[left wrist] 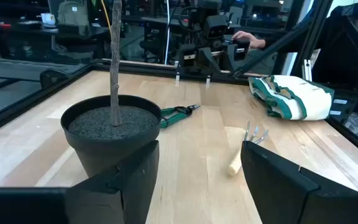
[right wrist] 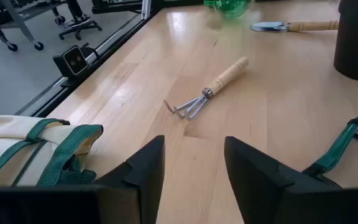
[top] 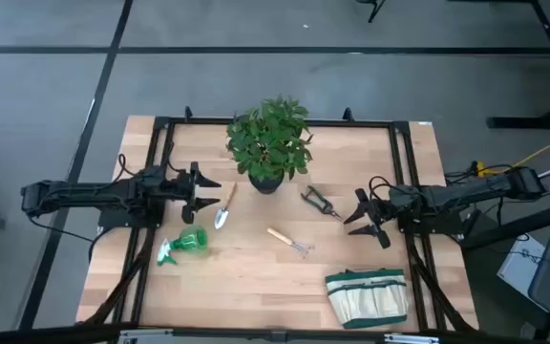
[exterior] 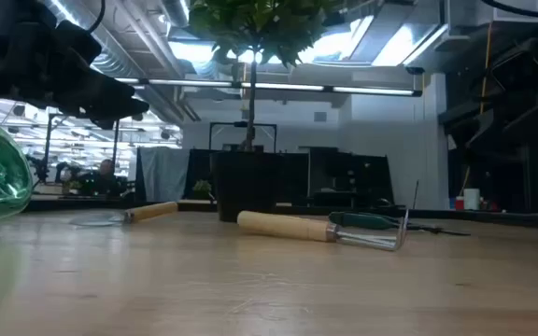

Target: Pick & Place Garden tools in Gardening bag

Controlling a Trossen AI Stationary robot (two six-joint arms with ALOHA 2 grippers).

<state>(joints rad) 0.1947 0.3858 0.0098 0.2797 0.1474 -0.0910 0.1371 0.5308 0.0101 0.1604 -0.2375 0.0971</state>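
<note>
Both sets of jaws are standing apart and holding nothing. The right gripper (top: 369, 222) is hovering over the bench (top: 256, 277) on its right side, just beside the pruning shears (top: 321, 203), with the hand rake (top: 289, 241) a little farther toward the middle and the gardening bag (top: 368, 296) near the bench's front edge. The left gripper (top: 204, 191) is waiting on the left side, just beside the trowel (top: 224, 206), with the spray bottle (top: 183, 245) lying on its side nearer the front.

None of the four tools is in the bag, so every pick is looking still to come, and the risks are probably lying in how each one is taken. The rake is lying flat with its prongs toward the bag; jaws closing near the metal end are likely to tip it or let it swing. The shears' slim green grips may be sliding out of a shallow pinch. The bottle, round and on its side, is liable to roll away from a closing finger. The potted plant (top: 268, 143) is standing close to the trowel and shears, so a wide reach by either arm may be brushing its leaves or nudging its pot. The bag is slumping on its side, so a tool released over it may be landing on the canvas and slipping off rather than going in.
</note>
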